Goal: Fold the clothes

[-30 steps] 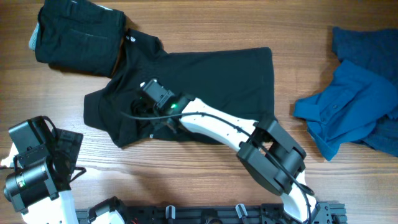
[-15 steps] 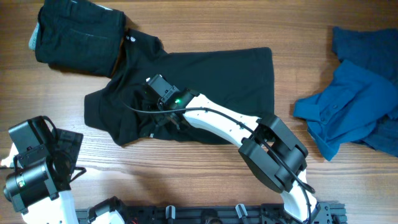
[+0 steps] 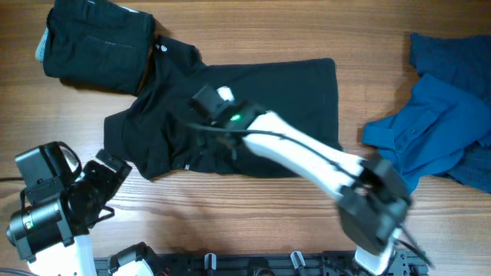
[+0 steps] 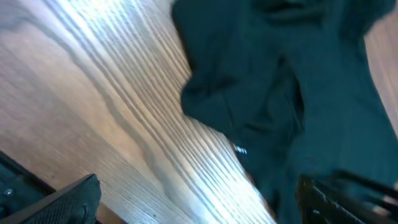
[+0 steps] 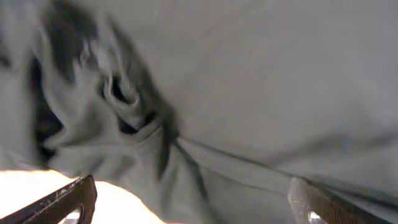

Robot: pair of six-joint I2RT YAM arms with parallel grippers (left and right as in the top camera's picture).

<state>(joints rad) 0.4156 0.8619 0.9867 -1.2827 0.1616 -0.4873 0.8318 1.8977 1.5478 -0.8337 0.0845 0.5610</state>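
The overhead view looks straight down from high above the counter (image 3: 307, 31) and takes in the whole scene. The left wrist view sits at 7 o'clock and looks slantwise toward 1 o'clock, low over the counter, with the left fingers (image 4: 68, 199) in its bottom corners. The right wrist view faces down from very close, and the shirt (image 5: 249, 74) fills it above the right fingers (image 5: 62, 202). All three views share the shirt.

A light-brown wooden table (image 3: 268, 31) with long straight grain catches bright glare.
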